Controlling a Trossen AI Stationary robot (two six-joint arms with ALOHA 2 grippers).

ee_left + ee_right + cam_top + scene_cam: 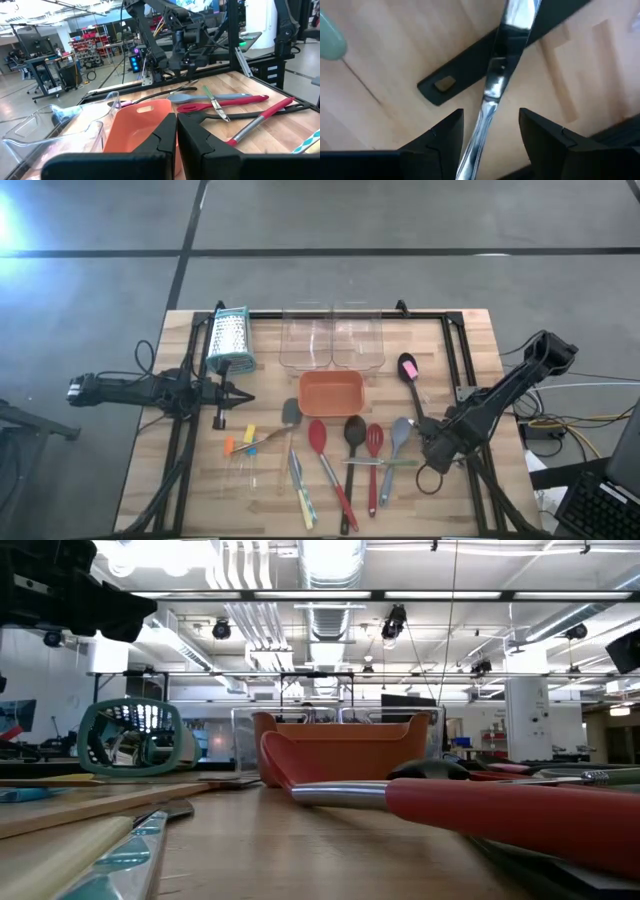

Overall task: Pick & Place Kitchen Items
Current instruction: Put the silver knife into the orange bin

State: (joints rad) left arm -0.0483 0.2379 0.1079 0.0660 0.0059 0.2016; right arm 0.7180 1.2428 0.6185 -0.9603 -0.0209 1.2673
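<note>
Your right gripper hangs low over the table at about four o'clock from the orange tray, its fingers spread wide with nothing pinched. In its wrist view a shiny metal handle runs between them, crossing over a flat black handle, but both are cut off at the frame edges, so you cannot tell which utensils they belong to. A pale green rounded shape sits at the edge, only partly shown. Your left gripper waits at nine o'clock from the tray, fingers pressed together and empty. The kitchen items lie in a loose fan at six o'clock from the tray: a red spoon, a black spoon, a red slotted spatula, a grey spoon and a grey spatula. A black spoon with a pink piece lies at three o'clock. Small orange and yellow pieces at seven o'clock are too small to identify. From the low view, a red handle blocks most of the right side, and the grater shows only as a teal ring.
</note>
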